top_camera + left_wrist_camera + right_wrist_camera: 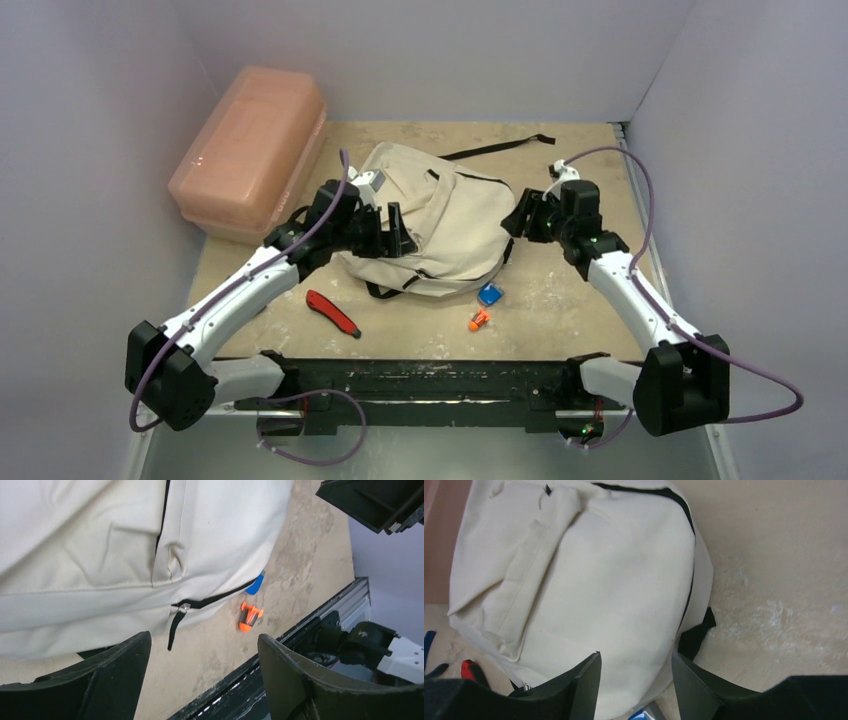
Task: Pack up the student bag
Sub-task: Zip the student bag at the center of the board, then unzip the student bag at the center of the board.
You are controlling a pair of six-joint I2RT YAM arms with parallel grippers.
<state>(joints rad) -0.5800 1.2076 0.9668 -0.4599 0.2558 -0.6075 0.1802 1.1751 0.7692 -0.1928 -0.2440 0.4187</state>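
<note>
The student bag (440, 215) lies flat in the middle of the table, cream fabric with black trim. In the left wrist view the bag (100, 555) shows a black zipper with its pull (179, 617) hanging at the near edge. My left gripper (398, 235) is open and empty at the bag's left front side, and in its own view (204, 637) the jaws stand wide over the bag's zippered edge. My right gripper (517, 220) is open and empty at the bag's right edge, and in its own view (636, 656) it hovers just above the bag (599, 580).
A red utility knife (332, 313) lies front left of the bag. A small blue item (490, 294) and a small orange item (479, 320) lie front right. A pink plastic box (250, 150) stands at the back left. A black strap (500, 148) trails behind the bag.
</note>
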